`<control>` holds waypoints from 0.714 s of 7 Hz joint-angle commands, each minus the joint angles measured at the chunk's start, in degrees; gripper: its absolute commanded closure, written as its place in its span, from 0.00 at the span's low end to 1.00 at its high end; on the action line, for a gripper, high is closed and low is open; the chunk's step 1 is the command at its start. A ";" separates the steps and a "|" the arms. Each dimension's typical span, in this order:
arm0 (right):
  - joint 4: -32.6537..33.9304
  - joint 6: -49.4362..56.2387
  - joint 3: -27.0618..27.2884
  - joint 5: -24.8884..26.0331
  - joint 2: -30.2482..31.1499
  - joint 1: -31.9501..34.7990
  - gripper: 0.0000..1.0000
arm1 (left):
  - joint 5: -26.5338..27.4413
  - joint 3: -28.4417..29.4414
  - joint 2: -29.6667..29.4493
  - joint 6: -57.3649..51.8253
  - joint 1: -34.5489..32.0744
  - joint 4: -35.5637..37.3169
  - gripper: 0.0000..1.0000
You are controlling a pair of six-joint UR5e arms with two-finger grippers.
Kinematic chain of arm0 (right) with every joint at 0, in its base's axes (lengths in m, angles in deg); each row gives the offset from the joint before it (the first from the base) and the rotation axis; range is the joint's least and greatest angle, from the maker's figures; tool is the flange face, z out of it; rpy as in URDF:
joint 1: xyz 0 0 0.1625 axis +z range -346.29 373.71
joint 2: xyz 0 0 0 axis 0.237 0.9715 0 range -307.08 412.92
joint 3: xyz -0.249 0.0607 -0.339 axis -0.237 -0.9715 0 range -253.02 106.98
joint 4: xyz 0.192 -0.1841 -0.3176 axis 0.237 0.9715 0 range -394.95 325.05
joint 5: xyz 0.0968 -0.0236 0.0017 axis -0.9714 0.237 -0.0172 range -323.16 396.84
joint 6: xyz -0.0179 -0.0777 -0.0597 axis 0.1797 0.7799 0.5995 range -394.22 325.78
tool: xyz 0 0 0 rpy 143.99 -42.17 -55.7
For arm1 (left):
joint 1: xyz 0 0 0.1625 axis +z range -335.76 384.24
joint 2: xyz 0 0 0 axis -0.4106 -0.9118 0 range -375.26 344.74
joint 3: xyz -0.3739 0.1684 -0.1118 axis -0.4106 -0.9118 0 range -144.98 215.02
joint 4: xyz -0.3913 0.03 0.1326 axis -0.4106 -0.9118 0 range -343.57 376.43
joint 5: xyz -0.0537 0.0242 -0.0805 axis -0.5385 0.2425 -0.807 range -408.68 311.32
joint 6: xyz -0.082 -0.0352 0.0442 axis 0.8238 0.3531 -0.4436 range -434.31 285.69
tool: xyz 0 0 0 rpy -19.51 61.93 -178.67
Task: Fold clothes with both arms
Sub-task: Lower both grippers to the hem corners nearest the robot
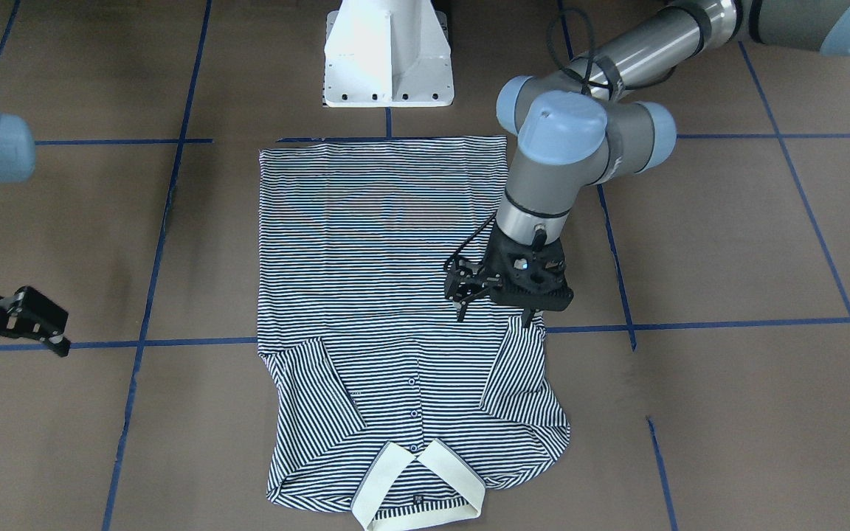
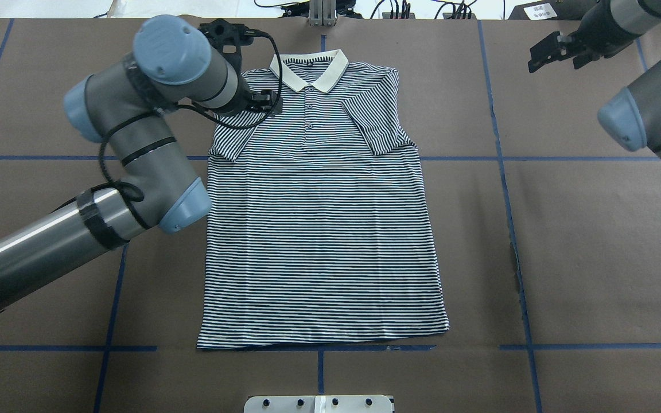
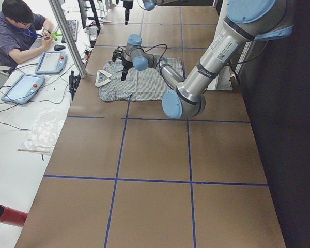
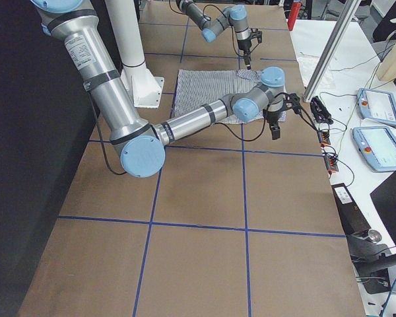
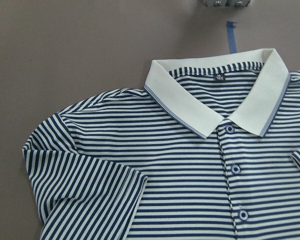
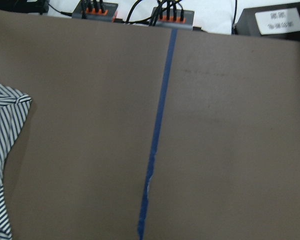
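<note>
The left fingers (image 1: 527,317) hang spread and empty above the striped polo shirt (image 2: 319,241), by the folded-in sleeve (image 1: 513,376) on that side. The right fingers (image 1: 34,317) are parted too, gripping nothing, well off to the shirt's other side over bare bench (image 2: 594,229). The shirt lies flat, buttons up, both sleeves tucked inward, with its cream collar (image 2: 307,69) at the end farthest from the white pedestal (image 1: 388,55).

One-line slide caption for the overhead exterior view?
Navy-and-white striped polo shirt lies flat, sleeves folded in; left gripper hovers above.
</note>
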 commanded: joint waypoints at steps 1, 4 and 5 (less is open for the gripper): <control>-0.06 -13.38 13.96 0.15 6.99 -9.37 0.00 | -4.40 -14.76 8.32 0.77 1.61 -0.09 0.00; -0.06 -32.02 29.53 13.59 16.83 -30.16 0.00 | -1.97 -27.96 23.16 4.88 8.72 0.00 0.00; -0.06 -38.79 30.79 22.12 17.03 -38.78 0.00 | 2.05 -28.69 24.50 10.74 13.88 0.00 0.00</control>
